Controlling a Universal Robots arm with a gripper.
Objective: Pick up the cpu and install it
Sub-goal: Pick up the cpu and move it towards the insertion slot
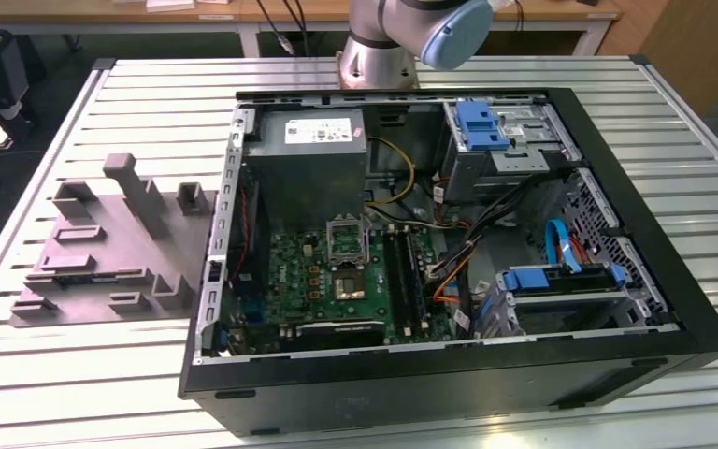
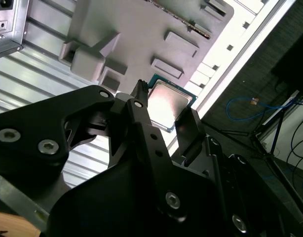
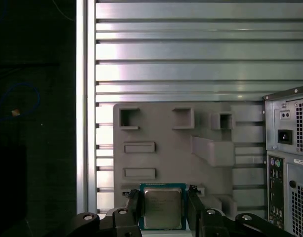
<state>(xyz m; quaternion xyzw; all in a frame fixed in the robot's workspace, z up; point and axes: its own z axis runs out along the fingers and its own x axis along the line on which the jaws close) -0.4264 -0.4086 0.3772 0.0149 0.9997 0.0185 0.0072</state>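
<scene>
Gripper [image 3: 163,195] closed on cpu [image 3: 163,211] edges | grey tray [image 1: 97,253] at case's [image 1: 459,393] 9 o'clock, exterior view | I'd carry it level, no twisting

Beneath the black hand [image 3: 163,195] gripping the silvery square cpu [image 3: 163,208], raised blocks on the grey moulded holder [image 3: 166,158] stood in the way; the slatted metal table [image 3: 191,49] around it lay open. Inside the black computer case [image 1: 459,393], a grey power-supply box [image 1: 309,178] and long black memory sticks [image 1: 399,276] hemmed the green motherboard [image 1: 303,271].
</scene>
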